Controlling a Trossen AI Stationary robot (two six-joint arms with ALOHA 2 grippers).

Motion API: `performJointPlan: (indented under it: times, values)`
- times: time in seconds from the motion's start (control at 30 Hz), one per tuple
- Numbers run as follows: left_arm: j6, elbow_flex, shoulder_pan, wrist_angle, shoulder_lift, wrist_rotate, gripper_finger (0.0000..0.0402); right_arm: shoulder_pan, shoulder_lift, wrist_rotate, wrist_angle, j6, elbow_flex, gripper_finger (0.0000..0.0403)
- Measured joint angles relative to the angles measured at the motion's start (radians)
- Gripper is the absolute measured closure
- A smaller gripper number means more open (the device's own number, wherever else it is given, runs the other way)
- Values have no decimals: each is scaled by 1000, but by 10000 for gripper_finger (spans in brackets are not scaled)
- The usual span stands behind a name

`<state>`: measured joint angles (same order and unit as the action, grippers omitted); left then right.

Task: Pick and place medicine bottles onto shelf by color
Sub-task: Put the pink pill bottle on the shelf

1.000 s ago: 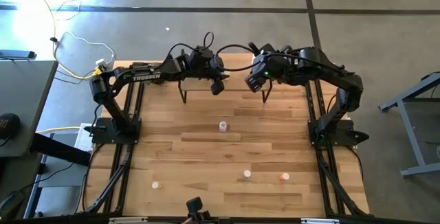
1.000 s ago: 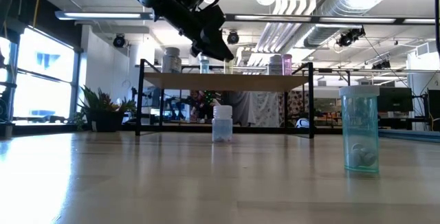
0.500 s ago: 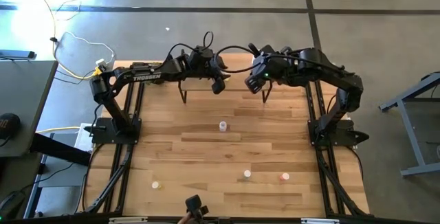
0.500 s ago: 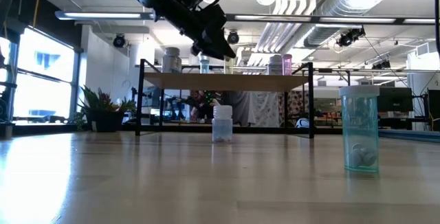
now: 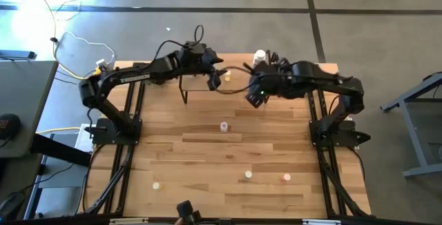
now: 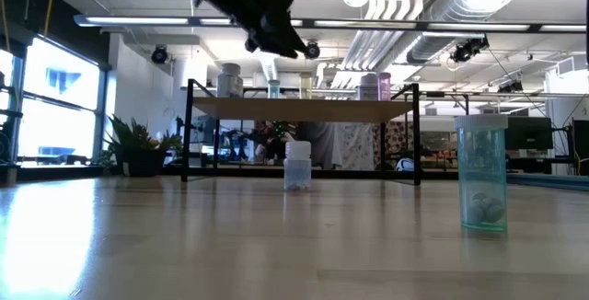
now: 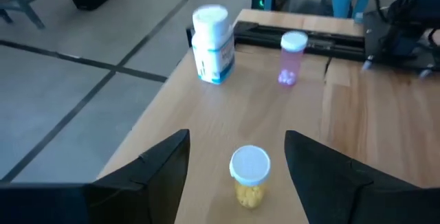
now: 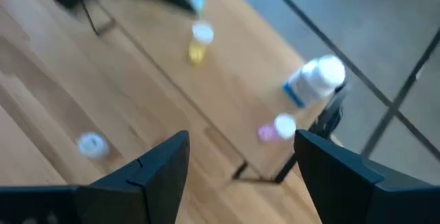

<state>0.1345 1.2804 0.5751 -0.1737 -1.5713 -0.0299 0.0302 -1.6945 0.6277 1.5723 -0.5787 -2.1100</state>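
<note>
Yellow-orange bottle (image 7: 249,176) stands upright on the shelf (image 7: 206,128), free between the spread fingers (image 7: 165,165) of the left gripper (image 5: 215,79), above it, released. On the same shelf: large white bottle (image 7: 212,44) and pink bottle (image 7: 291,58). Right gripper (image 5: 253,98) hovers near the shelf's front edge, fingers apart, empty. Other bottles on the desk (image 5: 207,156), well apart from the shelf.

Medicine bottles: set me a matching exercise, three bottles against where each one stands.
Bottles:
1. yellow bottle
2. large white bottle
3. blue-green bottle

Places:
A. on the tabletop, nearest the low camera
B. on the shelf, beside the pink bottle
C. on the shelf, standing free just ahead of the open left gripper

Pairs: 1-C, 2-B, 3-A
</note>
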Motion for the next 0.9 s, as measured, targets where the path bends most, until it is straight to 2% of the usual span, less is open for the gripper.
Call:
performJointPlan:
  times: [0.27, 0.5, 0.67, 0.9]
  values:
    - [-5, 0, -9, -162, 133, -1, 173, 32, 79, -133, -20, -119, 258, 149]
    - [-85, 0, -54, -237, 216, -3, 173, 98, 190, -273, -112, -201, 470, 149]
    - [-152, 0, -103, -296, 232, -10, 173, 174, 290, -378, -249, -254, 641, 149]
    - [-275, -36, -189, -344, 233, -10, 174, 297, 407, -449, -368, -365, 836, 149]
